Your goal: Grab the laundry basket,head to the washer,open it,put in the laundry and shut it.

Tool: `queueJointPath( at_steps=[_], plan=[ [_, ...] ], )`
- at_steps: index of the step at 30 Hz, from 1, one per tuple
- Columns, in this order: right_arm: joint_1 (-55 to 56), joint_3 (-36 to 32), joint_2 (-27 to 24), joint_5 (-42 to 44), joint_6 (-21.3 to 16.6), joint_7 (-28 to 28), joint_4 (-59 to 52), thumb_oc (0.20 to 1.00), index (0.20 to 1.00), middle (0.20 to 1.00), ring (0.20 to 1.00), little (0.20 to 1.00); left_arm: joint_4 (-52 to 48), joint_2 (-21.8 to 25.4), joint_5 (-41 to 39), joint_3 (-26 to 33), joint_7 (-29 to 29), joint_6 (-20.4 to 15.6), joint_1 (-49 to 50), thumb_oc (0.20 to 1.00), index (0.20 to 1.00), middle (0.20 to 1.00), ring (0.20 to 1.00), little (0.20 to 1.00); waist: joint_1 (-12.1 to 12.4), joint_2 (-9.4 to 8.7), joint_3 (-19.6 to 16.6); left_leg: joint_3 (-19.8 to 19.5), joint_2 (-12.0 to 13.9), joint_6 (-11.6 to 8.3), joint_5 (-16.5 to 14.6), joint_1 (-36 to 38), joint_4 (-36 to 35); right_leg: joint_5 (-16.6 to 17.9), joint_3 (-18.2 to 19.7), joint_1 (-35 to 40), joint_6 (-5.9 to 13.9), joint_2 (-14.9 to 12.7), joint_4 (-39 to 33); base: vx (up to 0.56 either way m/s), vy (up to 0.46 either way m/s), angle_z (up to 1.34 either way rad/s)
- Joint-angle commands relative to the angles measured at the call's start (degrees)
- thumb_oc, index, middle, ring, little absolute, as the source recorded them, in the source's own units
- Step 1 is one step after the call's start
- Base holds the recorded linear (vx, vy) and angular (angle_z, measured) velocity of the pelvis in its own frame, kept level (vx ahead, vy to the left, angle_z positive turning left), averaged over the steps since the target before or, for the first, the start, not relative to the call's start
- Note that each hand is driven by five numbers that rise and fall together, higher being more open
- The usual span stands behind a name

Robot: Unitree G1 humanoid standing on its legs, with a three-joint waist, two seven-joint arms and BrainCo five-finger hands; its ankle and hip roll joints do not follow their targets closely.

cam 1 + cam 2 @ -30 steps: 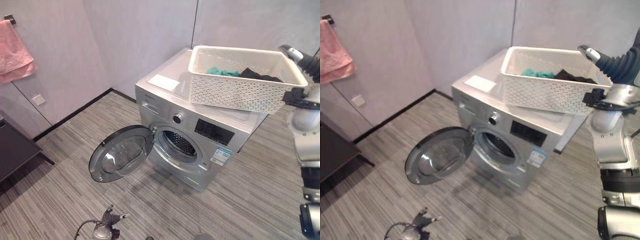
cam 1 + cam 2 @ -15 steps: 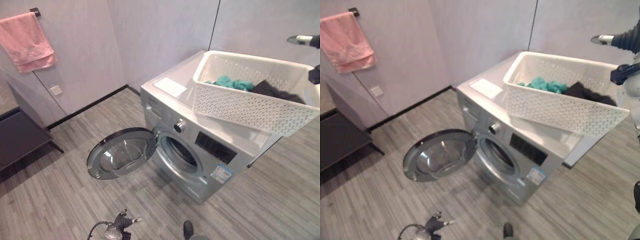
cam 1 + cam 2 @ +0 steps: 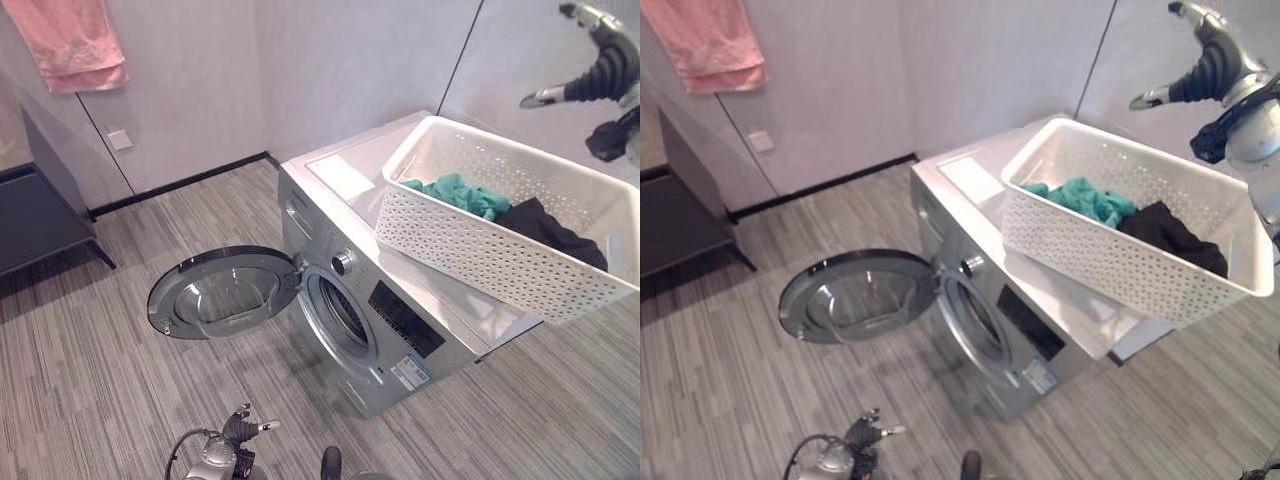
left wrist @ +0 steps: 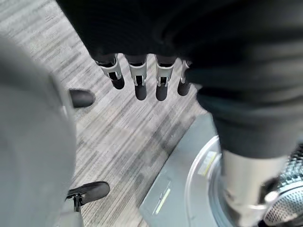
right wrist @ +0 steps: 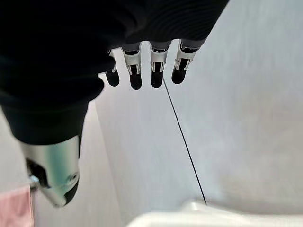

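Soft, even, shadowless indoor light

Laden basket [image 3: 500, 245] atop open washer [image 3: 370, 310]

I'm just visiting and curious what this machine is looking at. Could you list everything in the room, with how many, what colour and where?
washing machine: one, silver, on the floor by the wall corner.
washer door: one, dark-rimmed glass, swung open to the machine's left.
laundry basket: one, white, perforated, sitting on top of the washing machine and overhanging its edge.
teal garment: one, teal, inside the basket.
dark garment: one, black, inside the basket beside the teal one.
towel: one, pink, hanging on the wall, upper left.
cabinet: one, dark, by the left wall.
left hand: silver fingers, dark tips, open, low over the floor.
right hand: open, raised above the basket's far end, not touching it.
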Motion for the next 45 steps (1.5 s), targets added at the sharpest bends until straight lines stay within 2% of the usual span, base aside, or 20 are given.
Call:
queueJointPath(
  at_steps=[1,6,15,26,28,35,45],
  plan=[
    [-2.8,-0.6,1.5,-1.8,0.1,1.7,6.8,1.0,1.0,1.0,1.0,1.0,0.5,1.6,-0.4,-2.5,-1.0,-2.0,0.9,1.0,1.0,1.0,1.0,1.0,0.9,-0.55,-4.2,3.9,-2.3,3.27,-0.6,4.4,-2.1,-3.9,5.3,0.6,7.28,-7.3,3.6,0.11,0.213,-0.58],
    [-2.8,1.5,4.5,-4.1,1.1,5.5,10.9,1.0,1.0,1.0,1.0,1.0,3.0,1.8,-0.3,-1.1,-2.0,-1.8,2.7,1.0,1.0,1.0,1.0,1.0,1.5,-0.08,-4.9,6.5,-4.4,4.2,-1.4,6.6,-4.0,-3.0,5.6,0.5,8.92,-9.5,3.8,0.08,0.159,-0.38],
    [-2.8,4.0,4.8,-5.6,1.4,9.1,13.9,1.0,1.0,1.0,1.0,1.0,4.6,1.4,0.1,-1.2,-2.6,-1.7,2.4,1.0,1.0,1.0,1.0,1.0,1.6,-0.39,-5.2,6.0,-5.3,4.15,-1.5,5.0,-4.0,-2.3,3.6,0.3,9.71,-10.7,2.6,0.03,0.041,0.02],
    [-5.5,8.4,5.2,-7.2,2.0,12.4,17.7,1.0,1.0,1.0,1.0,1.0,3.8,0.8,-0.6,-2.2,-3.4,-1.6,2.2,1.0,1.0,1.0,1.0,1.0,2.5,-0.93,-4.8,4.9,-5.1,3.81,-1.0,3.4,-4.0,-1.7,2.3,0.0,9.76,-10.5,1.0,0.01,-0.005,0.08],
    [-4.8,8.6,7.9,-9.3,2.6,13.9,23.1,1.0,1.0,1.0,1.0,1.0,4.1,1.0,-0.4,-2.3,-3.8,-1.3,2.8,1.0,1.0,1.0,1.0,1.0,3.4,-0.96,-4.2,4.2,-4.7,3.77,-0.8,2.9,-4.0,-2.2,1.8,-0.3,9.51,-10.1,1.2,0.07,-0.044,0.03],
    [-3.8,8.3,11.1,-13.3,3.1,15.0,30.5,1.0,1.0,1.0,1.0,1.0,3.8,1.4,0.0,-2.7,-4.0,-1.1,3.2,1.0,1.0,1.0,1.0,1.0,4.5,-0.86,-3.4,2.9,-4.6,3.76,-0.5,2.2,-4.0,-2.5,0.7,-0.2,9.3,-9.6,0.9,0.03,-0.01,0.06],
    [-1.2,10.5,10.2,-18.5,3.3,18.1,31.8,1.0,1.0,1.0,1.0,1.0,3.1,2.5,-0.4,-2.1,-4.2,-0.9,4.1,1.0,1.0,1.0,1.0,1.0,6.8,-1.47,-2.1,1.1,-4.2,3.39,0.2,-0.2,-4.0,-2.8,-1.4,-0.9,9.07,-9.1,0.3,0.03,-0.023,0.15]
  ],
)
